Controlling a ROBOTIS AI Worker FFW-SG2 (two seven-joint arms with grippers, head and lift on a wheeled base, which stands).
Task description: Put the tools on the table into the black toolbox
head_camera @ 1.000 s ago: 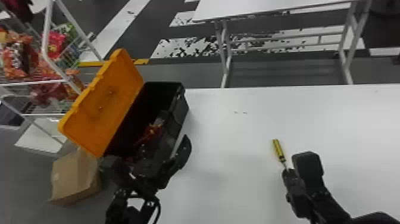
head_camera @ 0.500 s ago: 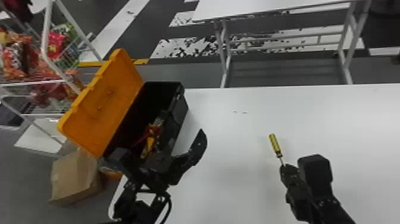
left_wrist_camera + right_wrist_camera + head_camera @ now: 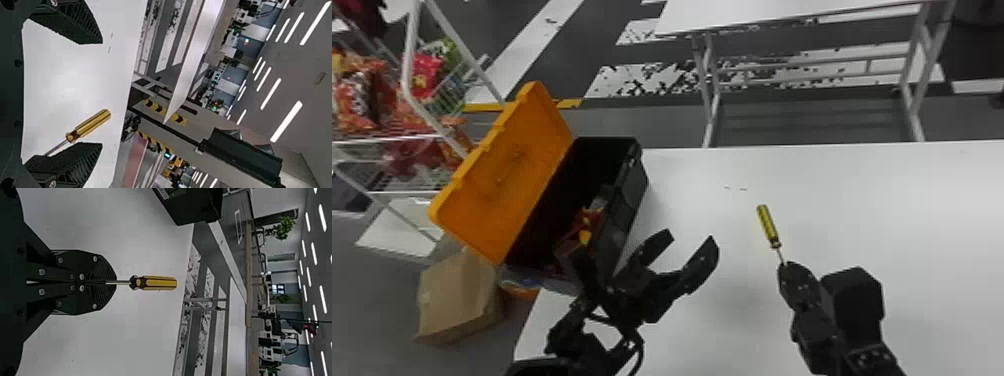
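Observation:
In the head view my right gripper [image 3: 784, 267] is shut on the shaft of a yellow screwdriver [image 3: 766, 223], whose handle points away from me. The right wrist view has the shut right gripper [image 3: 111, 282] and the screwdriver handle [image 3: 158, 282] straight beyond its tips. My left gripper [image 3: 689, 237] stands open between the black toolbox [image 3: 627, 200] and the screwdriver, nothing between its fingers. In the left wrist view the open left gripper [image 3: 102, 94] has the screwdriver [image 3: 92, 124] farther off. The toolbox's orange lid [image 3: 507, 170] is open; red and yellow items [image 3: 587, 225] lie inside.
The white table [image 3: 907, 210] spreads right of the toolbox. A cardboard box [image 3: 457, 295] is on the floor at the left, below a wire rack [image 3: 412, 75] of colourful packages. Another white table [image 3: 782, 12] stands beyond.
My left gripper has moved right, away from the toolbox, and its fingers show spread. The right gripper has risen with the screwdriver and moved a little left.

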